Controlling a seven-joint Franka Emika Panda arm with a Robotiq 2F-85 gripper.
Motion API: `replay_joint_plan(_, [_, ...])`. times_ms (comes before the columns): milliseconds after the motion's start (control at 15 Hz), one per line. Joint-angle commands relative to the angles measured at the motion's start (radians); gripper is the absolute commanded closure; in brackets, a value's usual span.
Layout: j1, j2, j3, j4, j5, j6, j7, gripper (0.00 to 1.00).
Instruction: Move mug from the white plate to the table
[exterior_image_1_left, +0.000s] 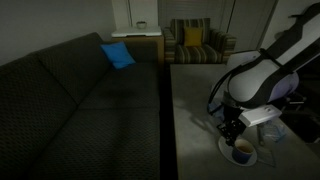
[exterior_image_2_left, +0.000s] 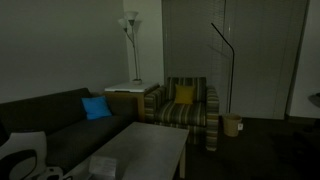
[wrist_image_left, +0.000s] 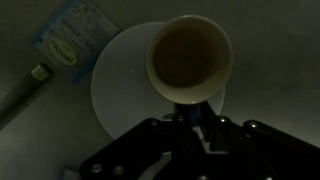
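Mug (wrist_image_left: 188, 55) fills the upper centre of the wrist view, over the plate (wrist_image_left: 120, 90) on the tabletop (wrist_image_left: 285, 40). Fingers (wrist_image_left: 186, 122) reach its near rim, but I cannot tell how far open they are.

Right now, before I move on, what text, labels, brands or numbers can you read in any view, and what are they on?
On the pale blue packet near the white plate: there is dark print, too blurred to read.
On the mug: no marking visible.
In both exterior views: too dark and small, no text can be read.
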Motion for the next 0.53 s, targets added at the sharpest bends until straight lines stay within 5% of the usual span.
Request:
replay_joint_plan(0, [0.014, -0.034, -0.013, -0.041, -0.002, -0.017, 0.025, 0.98])
replay_joint_plan(467, [0.014, -0.036, -0.013, -0.045, -0.003, -0.022, 0.028, 0.97])
